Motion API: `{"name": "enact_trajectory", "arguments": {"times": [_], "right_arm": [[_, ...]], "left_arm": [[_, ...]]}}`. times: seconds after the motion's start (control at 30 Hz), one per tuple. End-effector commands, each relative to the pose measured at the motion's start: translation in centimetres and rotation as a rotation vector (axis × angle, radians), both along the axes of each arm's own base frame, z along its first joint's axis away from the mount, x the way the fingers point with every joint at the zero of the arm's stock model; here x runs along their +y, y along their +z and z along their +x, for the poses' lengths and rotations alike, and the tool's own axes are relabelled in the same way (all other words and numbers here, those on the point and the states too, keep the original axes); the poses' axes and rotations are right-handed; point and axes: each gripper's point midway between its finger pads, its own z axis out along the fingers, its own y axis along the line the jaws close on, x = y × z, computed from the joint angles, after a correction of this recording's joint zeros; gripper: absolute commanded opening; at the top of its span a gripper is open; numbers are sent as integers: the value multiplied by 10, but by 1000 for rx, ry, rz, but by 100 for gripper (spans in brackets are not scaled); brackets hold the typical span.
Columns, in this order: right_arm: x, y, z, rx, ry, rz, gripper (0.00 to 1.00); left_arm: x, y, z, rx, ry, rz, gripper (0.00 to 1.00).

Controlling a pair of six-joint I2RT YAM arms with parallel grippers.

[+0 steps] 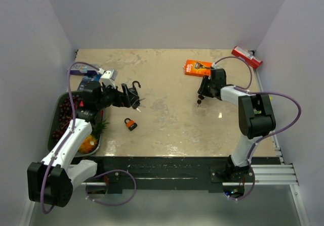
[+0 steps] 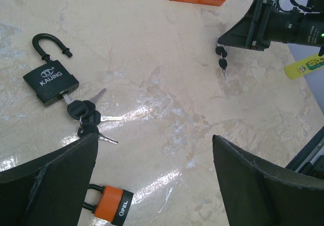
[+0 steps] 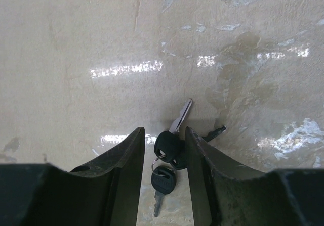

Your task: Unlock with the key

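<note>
Our right pincer point(image 3: 164, 134) is half closed around a bunch of keys point(image 3: 167, 147). The black key heads lie loose between its two fingers, and one silver blade pokes out past the fingertips. From the left wrist camera we see that bunch lying on the table at the pincer's tip, toward the far right.

We find the orange padlock point(image 1: 131, 124) well apart from those keys, left of centre and nearer the arm bases. It lies flat, and its shackle looks pushed home, though a finger of our left pincer hides part of it in the wrist view.

Our left pincer point(image 2: 154, 136) is spread wide and has hold of nothing. It hovers over the table with the orange padlock on its near side and a black padlock point(image 2: 50, 82) on its far left side.

That black padlock lies flat with its shackle swung open. A second bunch of keys point(image 2: 86, 116) lies against it, with one key pushed into its keyhole.

Farther out, an orange box point(image 1: 197, 67) lies just beyond the right pincer, and a red packet point(image 1: 247, 57) sits in the far right corner. A dark tray point(image 1: 52, 135) of grapes point(image 1: 66, 112) and other fruit rests along the left edge, with a blue and white pack point(image 1: 95, 74) beyond it.
</note>
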Motion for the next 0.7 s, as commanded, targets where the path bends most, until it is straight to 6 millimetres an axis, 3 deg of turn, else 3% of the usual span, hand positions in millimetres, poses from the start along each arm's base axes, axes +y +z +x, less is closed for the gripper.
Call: {"name": "enact_trajectory", "arguments": {"times": [0.0,0.17,0.3,0.67], "right_arm": [[1,4,9,-25,-3,7,41],[-3,2,3,-18,-28,-4,41],[5,-10,-5,24,-1,-7,41],[20,-18,-9,42,11,-15,40]], "left_arm": [[-1,10,5,-41,-5,-17,98],[-2,10,4,-39,-9,-22,98],[-2,10,4,-38,-10,-24,98],[-1,10,4,-37,-6,-22,98]]}}
